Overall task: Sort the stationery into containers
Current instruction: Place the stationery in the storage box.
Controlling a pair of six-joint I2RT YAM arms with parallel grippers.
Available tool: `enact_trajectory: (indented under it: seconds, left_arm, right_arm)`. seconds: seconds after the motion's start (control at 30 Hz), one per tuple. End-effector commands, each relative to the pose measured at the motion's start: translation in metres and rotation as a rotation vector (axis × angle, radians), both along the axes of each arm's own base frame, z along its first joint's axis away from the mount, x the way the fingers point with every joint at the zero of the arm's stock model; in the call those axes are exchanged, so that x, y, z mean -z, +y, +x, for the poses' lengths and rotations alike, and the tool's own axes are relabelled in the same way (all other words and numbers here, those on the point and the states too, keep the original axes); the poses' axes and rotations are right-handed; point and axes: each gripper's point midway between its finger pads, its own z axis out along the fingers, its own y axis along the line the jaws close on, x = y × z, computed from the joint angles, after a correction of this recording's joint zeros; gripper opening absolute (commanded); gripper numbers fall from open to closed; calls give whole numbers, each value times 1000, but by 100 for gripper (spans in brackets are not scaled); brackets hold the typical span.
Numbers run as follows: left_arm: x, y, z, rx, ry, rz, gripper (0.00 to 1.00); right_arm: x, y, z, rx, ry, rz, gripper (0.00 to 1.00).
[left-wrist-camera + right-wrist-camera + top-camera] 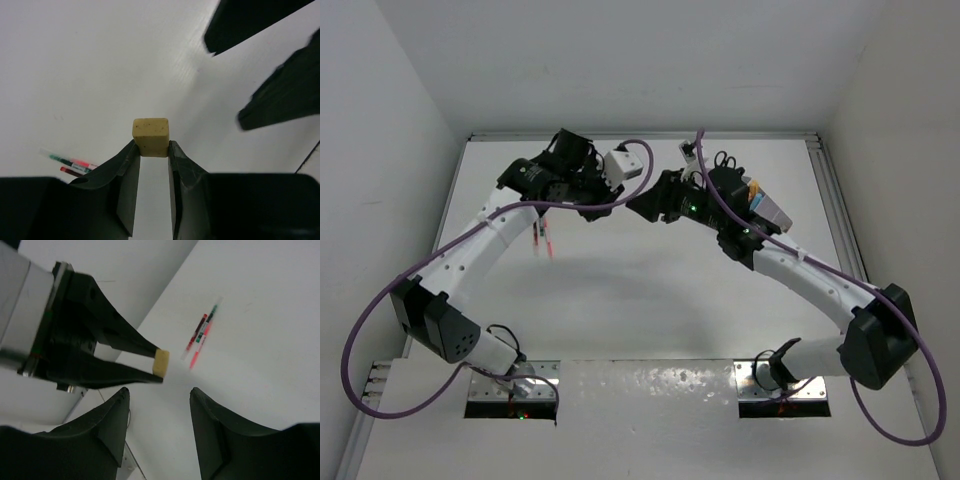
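A small block-shaped eraser (150, 136), dull yellow, matte and faintly speckled, with rounded corners, is pinched by its lower sides between the tapered black tips of the left gripper (151, 151) and held above the smooth white counter (100, 60). The right gripper (159, 391) is shown with jaws apart and empty, just beside the eraser. Thin red pens (201, 332) are laid together on the counter beyond.

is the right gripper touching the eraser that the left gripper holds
Apart. The left wrist view shows the eraser pinched in the left gripper, with bare table between it and the right gripper at upper right.
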Motion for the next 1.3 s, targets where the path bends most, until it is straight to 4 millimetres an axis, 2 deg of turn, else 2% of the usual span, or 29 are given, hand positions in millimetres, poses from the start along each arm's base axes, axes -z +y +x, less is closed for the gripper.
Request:
enact_trajectory:
  seconds: [0.0,0.13,0.33,0.47,0.5,0.73,0.8,0.87,0.9,1.0,1.03,1.07,1.13,1.27]
  left_arm:
    - [-16,-16,-15,87,-32,-12,0]
    - [-16,-26,-32,135,-25,-16,0]
    - [-25,-32,-40,152,-44,-30,0]
    - [-28,-35,-39,150,-57,-31,0]
    - [-30,-36,-33,127,-81,-21,0]
    - [-32,-37,-24,99,-110,-13,0]
    - [-34,-37,-22,94,-117,-13,0]
    - [-35,-35,-21,89,-121,-15,0]
    - [-36,-34,-21,87,-123,-13,0]
    - [-36,-34,-19,85,-127,-13,0]
    - [-36,-33,-18,79,-129,-9,0]
    - [-37,-34,-17,78,-134,-13,0]
    - [-38,-34,-16,74,-137,-10,0]
    - [-36,-32,-14,75,-140,2,0]
  right_arm:
    - [-33,14,8,25,-62,107,51]
    - [-33,24,11,33,-52,130,51]
    - [-24,31,10,40,-31,104,50]
    - [-18,37,5,23,-18,91,50]
    - [-12,44,0,5,2,88,49]
    - [-4,51,-5,-12,29,82,48]
    - [0,50,-6,-14,37,73,40]
    - [1,47,-8,-12,41,74,26]
    - [-1,47,-8,-13,40,79,24]
    - [-1,47,-11,-29,45,84,26]
    - [-3,48,-12,-38,45,87,29]
    - [-2,49,-13,-45,50,88,35]
    - [-3,51,-15,-64,58,91,39]
    - [-1,49,-21,-75,69,93,40]
